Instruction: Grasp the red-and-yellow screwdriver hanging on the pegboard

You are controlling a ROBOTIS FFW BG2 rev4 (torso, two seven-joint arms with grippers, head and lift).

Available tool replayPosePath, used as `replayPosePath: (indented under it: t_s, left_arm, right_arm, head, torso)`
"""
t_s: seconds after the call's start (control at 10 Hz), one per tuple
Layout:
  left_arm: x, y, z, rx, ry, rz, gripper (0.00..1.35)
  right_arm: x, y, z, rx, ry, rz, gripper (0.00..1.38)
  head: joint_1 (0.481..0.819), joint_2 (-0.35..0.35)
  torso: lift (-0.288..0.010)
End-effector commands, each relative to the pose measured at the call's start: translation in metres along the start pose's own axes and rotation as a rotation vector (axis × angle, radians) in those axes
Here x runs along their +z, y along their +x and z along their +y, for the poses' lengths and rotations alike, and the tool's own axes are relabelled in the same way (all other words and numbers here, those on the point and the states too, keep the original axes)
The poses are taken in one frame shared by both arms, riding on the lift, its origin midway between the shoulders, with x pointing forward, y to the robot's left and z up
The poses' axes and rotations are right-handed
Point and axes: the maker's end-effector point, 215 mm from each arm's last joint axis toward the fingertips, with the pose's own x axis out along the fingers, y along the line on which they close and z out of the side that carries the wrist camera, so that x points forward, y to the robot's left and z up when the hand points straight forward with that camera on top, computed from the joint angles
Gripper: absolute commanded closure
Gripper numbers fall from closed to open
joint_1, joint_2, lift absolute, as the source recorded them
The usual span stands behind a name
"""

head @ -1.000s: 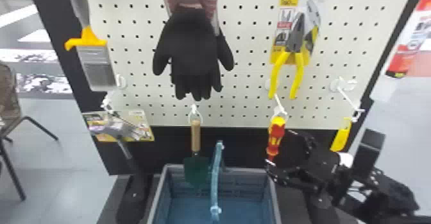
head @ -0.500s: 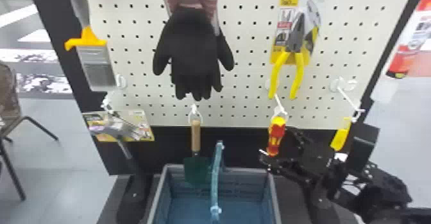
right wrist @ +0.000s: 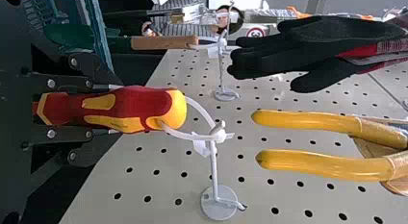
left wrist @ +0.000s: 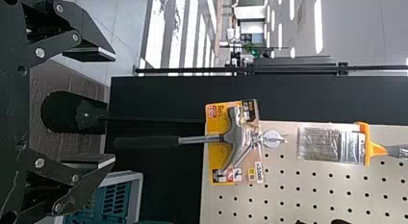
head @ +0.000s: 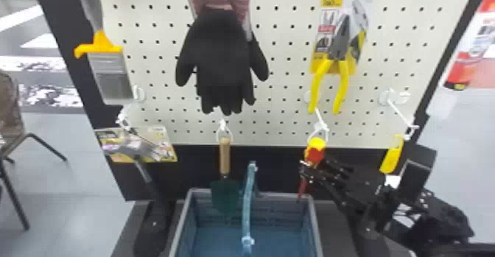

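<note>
The red-and-yellow screwdriver [head: 315, 153] hangs by a white ring from a pegboard hook, shaft down. My right gripper [head: 313, 167] is around its handle, coming from the right. In the right wrist view, the screwdriver [right wrist: 139, 108] lies between the two fingers of my right gripper [right wrist: 114, 108], which are shut on the handle from both sides; its yellow butt end and the ring stick out beyond them. My left gripper [left wrist: 114, 107] stands open and holds nothing, short of the hammer [left wrist: 163, 141] in the left wrist view.
Yellow-handled pliers [head: 342, 79] hang above the screwdriver, black gloves [head: 223, 57] to their left. A wooden-handled trowel [head: 224, 157] hangs over the blue crate [head: 316, 215]. A yellow tool [head: 392, 157] hangs near the right arm.
The right gripper has moved left and up to the screwdriver, and its fingers, apart earlier, have shut around the handle. The screwdriver still hangs from its hook.
</note>
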Motion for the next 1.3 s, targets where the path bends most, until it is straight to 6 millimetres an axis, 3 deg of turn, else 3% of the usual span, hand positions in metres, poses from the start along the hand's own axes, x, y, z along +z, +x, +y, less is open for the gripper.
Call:
replayPosePath:
  t_s: [0.0, 1.2]
  left_arm:
    - [0.0005, -0.0002, 0.0, 0.0, 0.0, -0.002, 0.51]
    - [0.0017, 0.0005, -0.0001, 0.0, -0.001, -0.005, 0.51]
  right_arm:
    - [0.0038, -0.001, -0.0001, -0.009, -0.016, -0.004, 1.14]
    - [0.0054, -0.0029, -0.0012, -0.019, -0.019, -0.005, 1.15]
  head:
    - [0.549, 0.0]
    - [0.549, 0.0]
  torso:
    - [-0.1]
    - [-0.1]
